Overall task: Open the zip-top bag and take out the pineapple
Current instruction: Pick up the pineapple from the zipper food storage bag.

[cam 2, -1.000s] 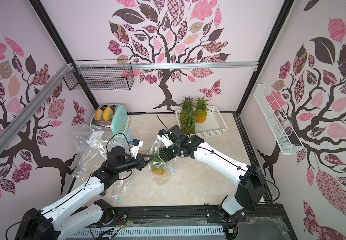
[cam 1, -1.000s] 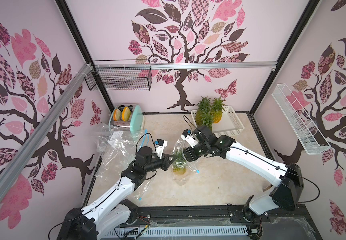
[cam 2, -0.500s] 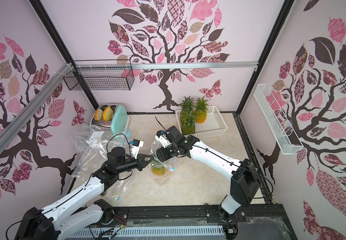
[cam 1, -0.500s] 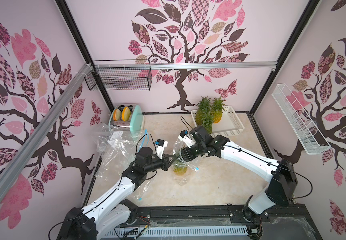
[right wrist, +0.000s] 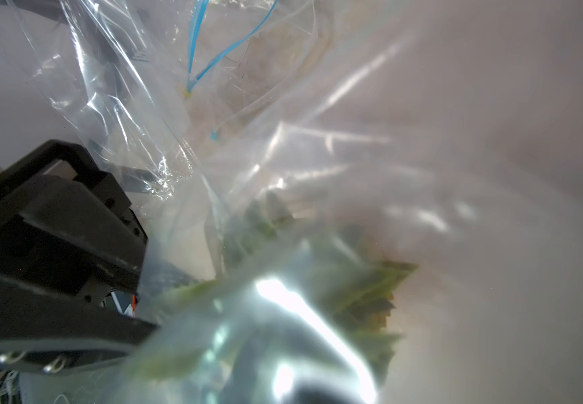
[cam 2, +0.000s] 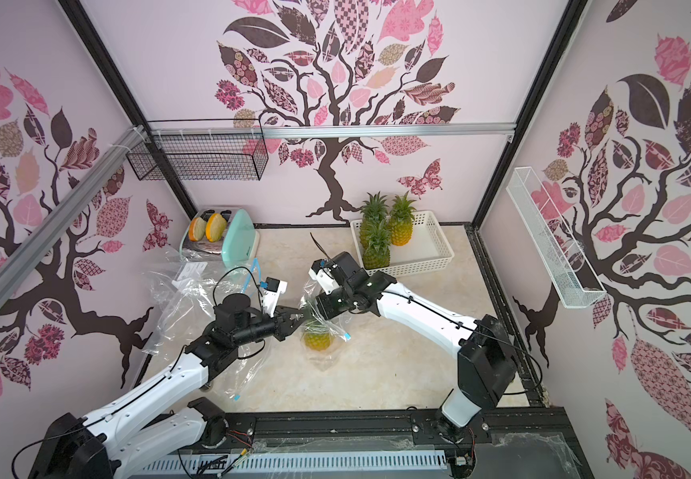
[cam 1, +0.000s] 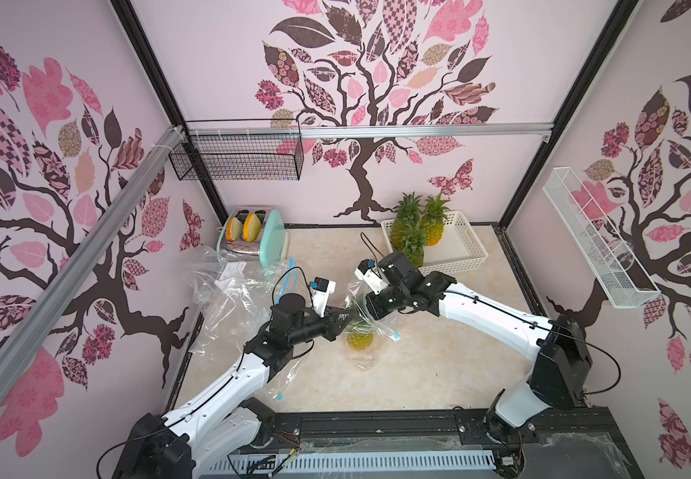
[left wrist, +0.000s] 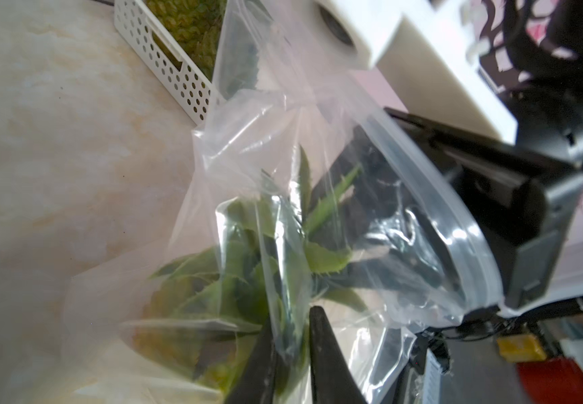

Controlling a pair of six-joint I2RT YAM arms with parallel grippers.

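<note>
The clear zip-top bag (cam 1: 381, 327) (cam 2: 327, 361) stands mid-table with the pineapple (cam 1: 360, 338) (cam 2: 318, 340) inside, yellow body down and crown up. My left gripper (cam 1: 345, 317) (left wrist: 292, 316) reaches in from the left. It is open a little, with a fold of bag film and leaf tips in the narrow gap. My right gripper (cam 1: 366, 305) (cam 2: 318, 305) is in the bag's mouth from the right. Its dark fingers (left wrist: 381, 196) show through the film beside the crown leaves (left wrist: 325, 259), behind the zip strip (left wrist: 458, 224). Film blurs the right wrist view, so its jaw state is unclear.
At the back right, a white basket (cam 1: 459, 257) holds three pineapples. A toaster (cam 1: 252, 236) with bread stands back left. Crumpled empty bags (cam 1: 227, 290) lie left of my left arm. A black wire basket (cam 1: 236, 153) and a white wire shelf (cam 1: 596, 244) hang on the walls.
My right gripper has moved left and down into the bag's mouth over the crown. The left fingers have parted slightly. The bag and pineapple stay in place.
</note>
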